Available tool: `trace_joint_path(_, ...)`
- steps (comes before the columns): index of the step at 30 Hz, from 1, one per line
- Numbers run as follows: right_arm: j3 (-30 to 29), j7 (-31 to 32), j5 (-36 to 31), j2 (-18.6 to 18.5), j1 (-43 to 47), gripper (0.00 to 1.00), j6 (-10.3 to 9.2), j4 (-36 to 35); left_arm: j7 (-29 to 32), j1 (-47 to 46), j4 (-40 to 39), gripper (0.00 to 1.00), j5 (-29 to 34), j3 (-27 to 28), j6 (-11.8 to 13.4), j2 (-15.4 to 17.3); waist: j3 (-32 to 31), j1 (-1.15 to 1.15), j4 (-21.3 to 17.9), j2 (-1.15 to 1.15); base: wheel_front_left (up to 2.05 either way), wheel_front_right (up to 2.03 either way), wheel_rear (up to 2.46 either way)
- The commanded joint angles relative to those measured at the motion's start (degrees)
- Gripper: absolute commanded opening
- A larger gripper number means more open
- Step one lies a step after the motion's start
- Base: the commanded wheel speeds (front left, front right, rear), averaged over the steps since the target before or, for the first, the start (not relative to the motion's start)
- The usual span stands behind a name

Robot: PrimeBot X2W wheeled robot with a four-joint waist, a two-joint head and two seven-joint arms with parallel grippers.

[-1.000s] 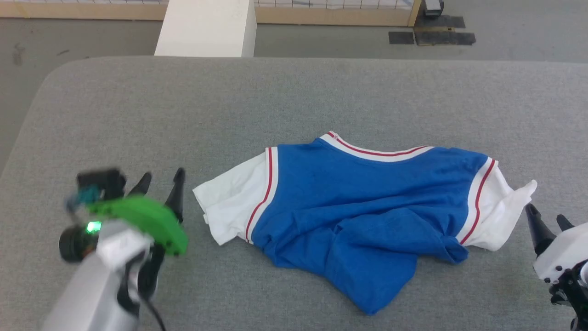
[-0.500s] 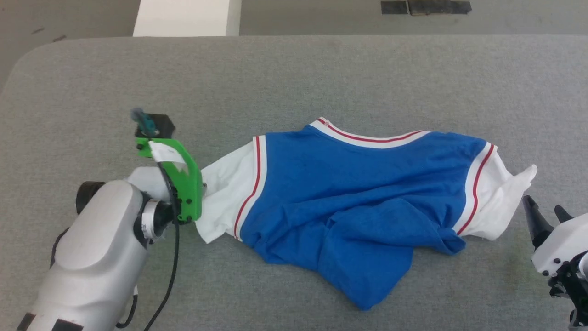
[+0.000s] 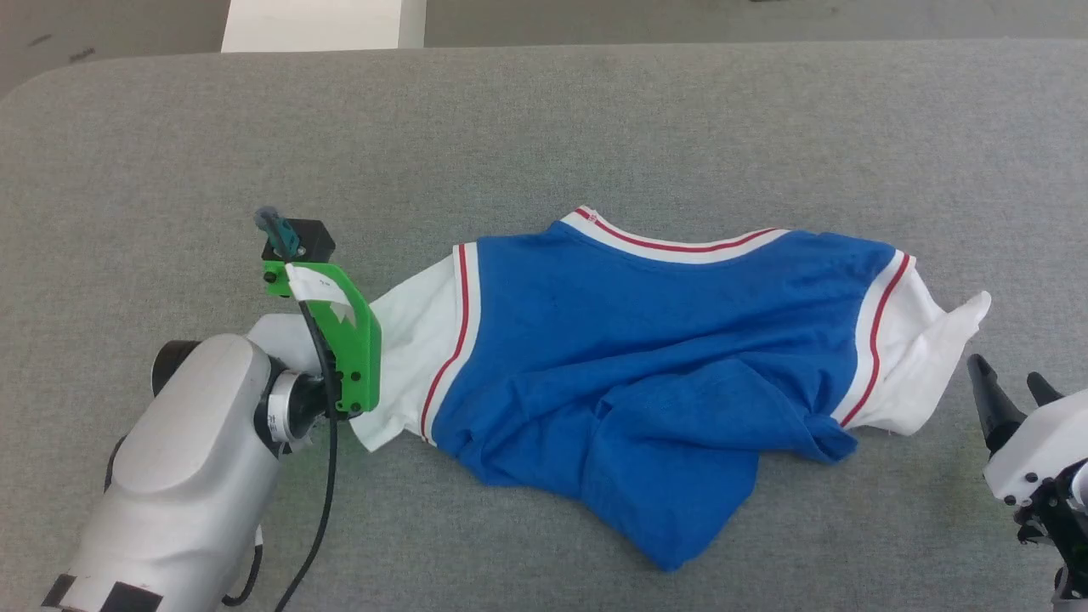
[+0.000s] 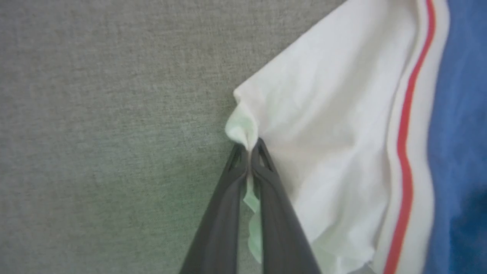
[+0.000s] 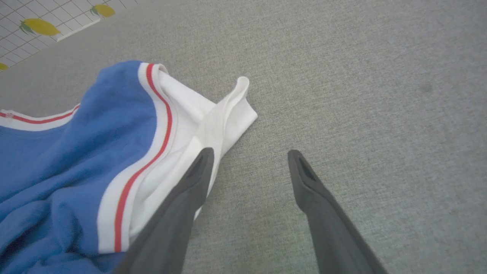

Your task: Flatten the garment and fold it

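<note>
Blue garment (image 3: 646, 340) lies rumpled, white sleeve pinched by left claw (image 4: 249, 152)

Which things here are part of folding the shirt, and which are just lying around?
For the job: garment; left pincer, shut on one white sleeve; right pincer, open near the other sleeve; grey table underneath.
Just lying about: white block beyond the table; lemon-print sheet.

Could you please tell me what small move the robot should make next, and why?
Probably ease the open right gripper forward onto the white sleeve beside it and close: the left gripper pinches the opposite sleeve, and the garment lies crumpled, needing a two-sided stretch.
</note>
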Motion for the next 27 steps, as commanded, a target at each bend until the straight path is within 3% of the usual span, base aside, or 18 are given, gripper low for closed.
trace_joint_path(1, 0.12, 0.04, -0.14, 0.04, -1.20, 1.00, -0.08, -0.16, -0.48, 2.00, 1.10, 0.00, -1.36, -0.31, -0.44, -0.76, -0.19, 0.00, 0.12, 0.00, 0.00, 0.00, 0.00)
trace_joint_path(10, 0.98, 2.61, -2.30, 0.04, -3.20, 1.00, -0.08, -1.15, -6.73, 3.52, -5.77, 0.00, -5.14, 5.88, 0.20, 0.61, -0.78, 0.00, 0.03, 0.00, 0.00, 0.00, 0.00)
trace_joint_path(14, 1.98, 8.87, -5.05, -0.91, -6.57, 1.00, -0.08, -1.67, -8.47, 5.70, -11.02, 0.00, -5.97, 8.26, 1.36, 2.32, -0.27, 0.00, -0.66, 0.00, 0.00, 0.00, 0.00)
trace_joint_path(21, 5.82, 21.81, -8.43, -6.65, -14.09, 1.00, -0.08, 1.46, -8.98, 9.11, -20.02, 0.00, -6.12, 9.81, 3.44, 4.39, 2.17, 0.00, -0.71, 0.00, 0.00, 0.00, 0.00)
trace_joint_path(27, 9.83, 28.23, -9.09, -9.59, -17.60, 1.00, -0.08, 4.47, -8.46, 10.06, -24.95, 0.00, -5.79, 9.75, 4.26, 5.30, 4.40, 0.00, 0.02, 0.00, 0.00, 0.00, 0.00)
